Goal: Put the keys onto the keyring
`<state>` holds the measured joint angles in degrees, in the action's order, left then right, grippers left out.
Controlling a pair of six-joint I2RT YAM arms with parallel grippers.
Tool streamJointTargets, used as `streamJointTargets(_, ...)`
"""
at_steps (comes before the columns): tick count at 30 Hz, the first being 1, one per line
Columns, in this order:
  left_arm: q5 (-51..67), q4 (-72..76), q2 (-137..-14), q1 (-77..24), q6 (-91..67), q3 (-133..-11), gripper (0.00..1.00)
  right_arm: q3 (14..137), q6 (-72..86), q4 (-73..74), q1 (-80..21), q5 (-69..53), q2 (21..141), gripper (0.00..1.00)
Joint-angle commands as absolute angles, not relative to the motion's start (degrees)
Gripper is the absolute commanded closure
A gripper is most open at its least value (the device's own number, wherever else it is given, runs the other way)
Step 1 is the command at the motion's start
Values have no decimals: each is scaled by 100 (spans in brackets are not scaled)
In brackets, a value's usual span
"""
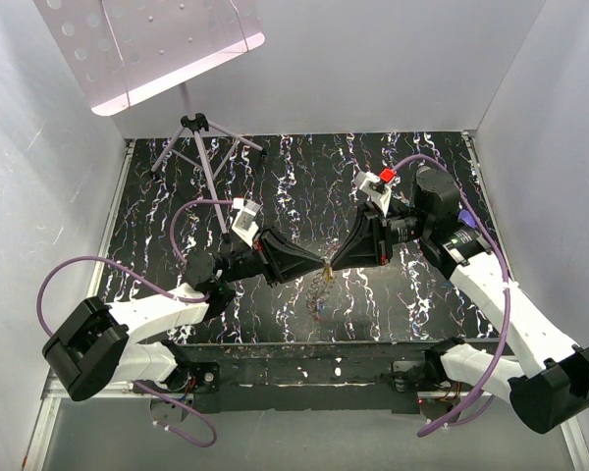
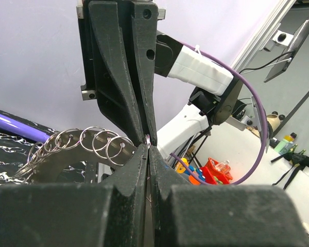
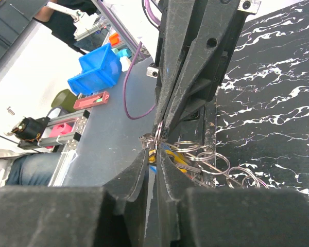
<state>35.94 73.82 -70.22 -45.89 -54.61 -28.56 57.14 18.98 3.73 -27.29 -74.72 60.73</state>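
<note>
- From above: over the black marbled table (image 1: 304, 186), the left gripper (image 1: 323, 268) and right gripper (image 1: 337, 262) meet tip to tip. A chain of linked rings, the keyring (image 1: 320, 287), hangs just under the meeting point, clear of the tabletop. A small yellow key can be made out at the meeting point.
- Left wrist: the left gripper's fingers (image 2: 131, 170) are pressed together, with a thin loop of ring wire at their tips. The right gripper comes down from above, its tips touching the left's. The looped rings (image 2: 95, 140) fan out to the left.
- Right wrist: the right gripper's fingers (image 3: 131, 172) stand almost together and pinch thin ring wire in the narrow gap, with a yellow key behind the fingertips. One ring sits at the left gripper's tips directly above; more rings (image 3: 211, 160) trail to the right over the table.
</note>
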Motion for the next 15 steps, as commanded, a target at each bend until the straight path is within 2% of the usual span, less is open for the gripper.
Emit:
streamJointTargets(1, 3401, 7629, -6943, -4605, -5441, -2874, 100, 5853, 1986, 88, -2769, -7471, 6091, 89)
streamJointTargets(3, 3375, 7603, -6908, -4614, -5414, -2848, 100, 5845, 1969, 123, -2760, -7480, 6091, 98)
streamJointTargets(15, 2717, 7506, -6557, -4605, -5124, -2734, 100, 5757, 2092, 343, -2856, -7233, 6100, 99)
